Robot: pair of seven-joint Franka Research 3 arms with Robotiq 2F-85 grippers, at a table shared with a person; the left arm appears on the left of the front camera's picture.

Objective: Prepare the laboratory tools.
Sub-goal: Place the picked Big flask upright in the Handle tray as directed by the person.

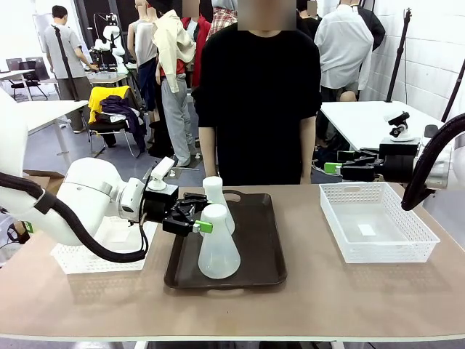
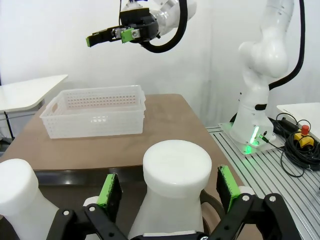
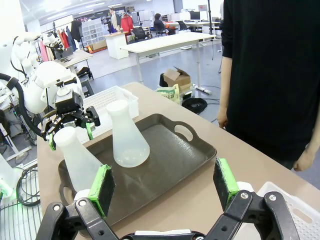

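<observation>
Now the left gripper (image 1: 197, 218) spreads open around the near flask's (image 1: 218, 251) neck on the brown tray (image 1: 259, 254); the right gripper (image 3: 165, 186) hangs open above the table (image 1: 327, 291).

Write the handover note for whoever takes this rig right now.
Left claw: open, pads on either side of the near flask's neck, not closed.
Right claw: open, raised above the right mesh basket, holding nothing.
Both flasks stand upright on the brown tray, the far flask just behind the near one.
Done: nothing lifted yet.
Left: close on the near flask, move it, then the far one.
</observation>
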